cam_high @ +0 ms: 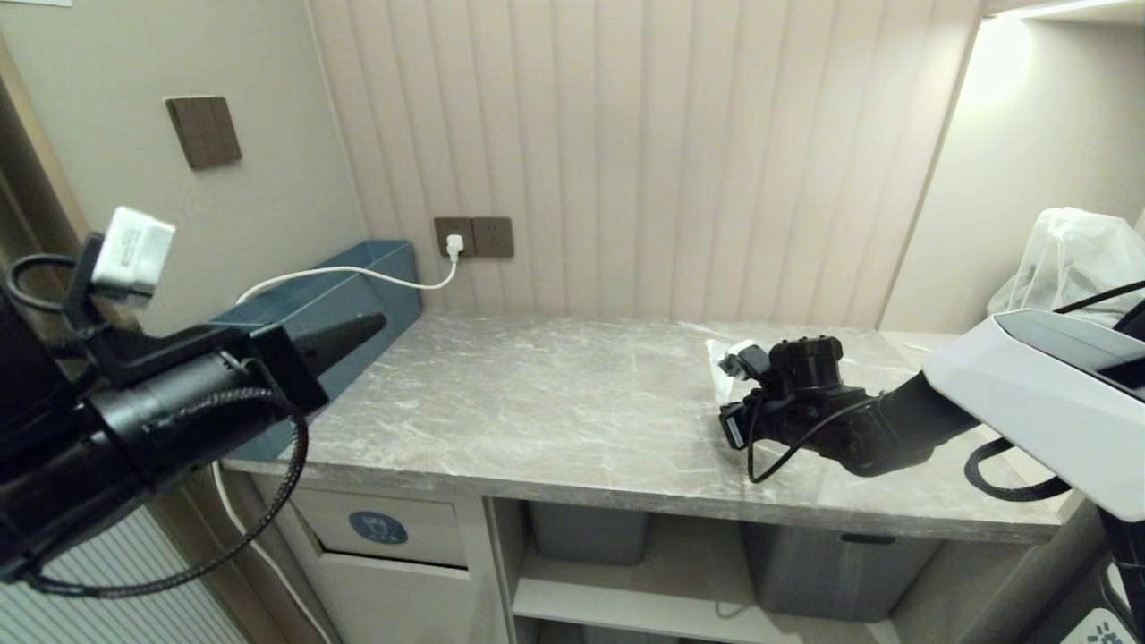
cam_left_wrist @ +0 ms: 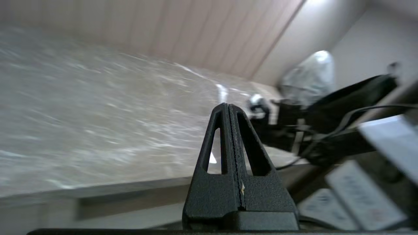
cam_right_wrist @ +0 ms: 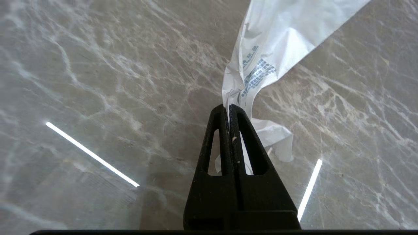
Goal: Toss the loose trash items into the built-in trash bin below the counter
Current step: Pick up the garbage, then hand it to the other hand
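1. While the counter (cam_high: pixel 572 402) takes up most of the head view, only one piece of loose trash shows on it; the slab runs beneath the right gripper and off to the left gripper's far side.
2. Built-in trash bin (cam_high: pixel 380 528): set in the cabinet front under the counter's edge, below and just beyond the left gripper, well apart from the right gripper. Its flap with the round blue sticker looks closed. No trash can be seen entering it, so no deposit can be confirmed.
3. Left gripper (cam_high: pixel 362 328): held in the air at the counter's left end, beside the teal box (cam_high: pixel 358 286). Fingers are clenched together on nothing; the left wrist view shows them pressed flat with no material between.
4. Right gripper (cam_right_wrist: pixel 228 109): low over the counter's right part, fingers closed and grasping the plastic wrapper (cam_right_wrist: pixel 277 42) by its lower end. The rest of the wrapper trails ahead of the fingertips, lying on the marble.
5. Turquoise piece: not visible in any view; its whereabouts cannot be told.
6. Assessment of progress: the grasp on the wrapper appears secured, but it is not yet lifted clear. Remaining, by judgement: lift, carry across to the bin, get the flap open, drop the wrapper in.
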Tool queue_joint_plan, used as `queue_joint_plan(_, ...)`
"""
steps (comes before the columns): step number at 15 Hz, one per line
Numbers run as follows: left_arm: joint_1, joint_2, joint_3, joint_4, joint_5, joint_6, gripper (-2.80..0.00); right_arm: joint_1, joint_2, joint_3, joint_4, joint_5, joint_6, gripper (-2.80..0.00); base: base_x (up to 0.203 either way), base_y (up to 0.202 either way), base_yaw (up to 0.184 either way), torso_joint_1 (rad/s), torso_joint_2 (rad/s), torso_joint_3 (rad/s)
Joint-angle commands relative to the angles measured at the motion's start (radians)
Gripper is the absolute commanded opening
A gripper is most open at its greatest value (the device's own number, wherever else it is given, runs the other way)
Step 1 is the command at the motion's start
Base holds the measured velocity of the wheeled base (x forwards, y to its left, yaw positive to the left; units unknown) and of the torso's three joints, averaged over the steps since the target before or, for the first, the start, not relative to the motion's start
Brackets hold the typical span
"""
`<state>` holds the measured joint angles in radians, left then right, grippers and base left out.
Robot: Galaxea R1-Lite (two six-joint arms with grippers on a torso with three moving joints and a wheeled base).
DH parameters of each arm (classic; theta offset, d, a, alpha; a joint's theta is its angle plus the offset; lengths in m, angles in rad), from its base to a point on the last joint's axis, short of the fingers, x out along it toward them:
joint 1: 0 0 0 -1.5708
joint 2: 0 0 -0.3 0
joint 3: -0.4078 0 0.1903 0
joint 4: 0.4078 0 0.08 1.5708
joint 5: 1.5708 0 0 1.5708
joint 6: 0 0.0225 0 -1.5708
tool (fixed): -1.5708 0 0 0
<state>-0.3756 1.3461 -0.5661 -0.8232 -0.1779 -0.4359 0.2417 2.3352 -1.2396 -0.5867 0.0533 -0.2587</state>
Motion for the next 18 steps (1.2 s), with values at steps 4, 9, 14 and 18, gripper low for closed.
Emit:
queue_joint_plan(4,-0.059,0.09,-0.101,0.039,-0.025,-0.308,-2.8,0.096,-0.129,0.009,-0.049,0.076,0.001,-2.8,0.0,0.0,0.0,0.0,0.0,0.0)
queue_joint_plan(9,-0.061,0.268,-0.215,0.036,-0.03,-0.342,0.0,0.28,-0.284,0.022,-0.052,0.075,-0.002,-2.8,0.0,0.0,0.0,0.0,0.0,0.0)
queue_joint_plan(14,-0.073,0.336,-0.292,0.047,-0.085,-0.337,0.0,0.41,-0.324,0.056,-0.053,0.068,-0.007,-2.8,0.0,0.0,0.0,0.0,0.0,0.0)
queue_joint_plan(18,-0.089,0.392,-0.332,0.045,-0.08,-0.326,0.0,0.471,-0.33,0.056,-0.053,0.066,-0.008,-2.8,0.0,0.0,0.0,0.0,0.0,0.0)
